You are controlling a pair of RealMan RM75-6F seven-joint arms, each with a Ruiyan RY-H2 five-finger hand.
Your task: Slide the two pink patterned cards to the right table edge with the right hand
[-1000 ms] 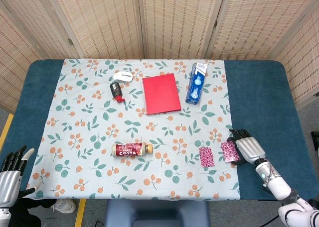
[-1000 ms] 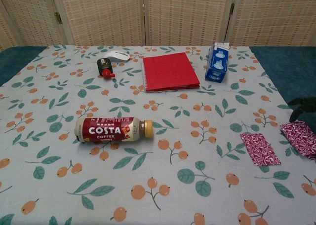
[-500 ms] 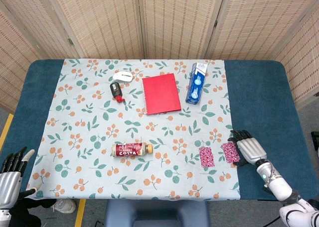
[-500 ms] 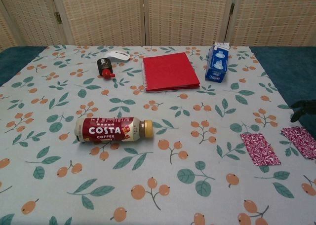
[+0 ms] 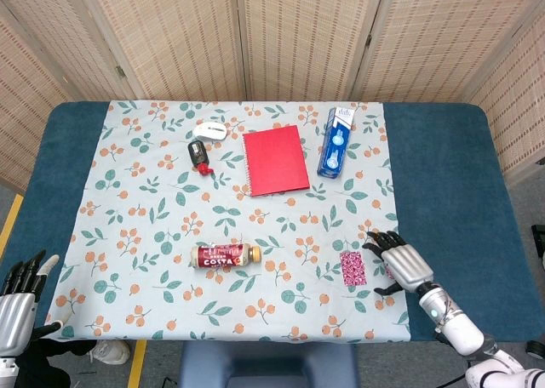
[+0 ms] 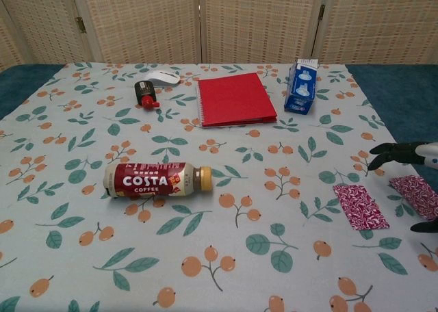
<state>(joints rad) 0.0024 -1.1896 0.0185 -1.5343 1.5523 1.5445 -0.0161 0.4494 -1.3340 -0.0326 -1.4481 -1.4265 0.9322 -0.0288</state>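
Your right hand (image 5: 400, 265) hangs open over the right part of the flowered cloth (image 5: 153, 192), fingers spread and holding nothing. In the head view it covers the far pink card almost fully; the chest view shows that card (image 6: 415, 195) lying flat at the cloth's right border, with the dark fingertips (image 6: 383, 151) above and to the left of it. The near pink card (image 5: 352, 268) lies just to the left of the hand, flat on the cloth and not touched.

For the step, I think you want to reach the near card now. Lower the fingers flat on its surface, press lightly, and drag to the right in one straight pull (too much pressure could wrinkle the cloth and carry it along). Watch that this card does not climb on the other one, because they lie close side by side. The blue table surface (image 5: 451, 184) beyond the cloth is where both must end, so neither card is there yet.

The forearm comes in from the lower right corner, with the palm turned down and the fingers pointing up-left. Your left hand (image 5: 19, 299) rests at the lower left corner beyond the table, fingers apart and empty.
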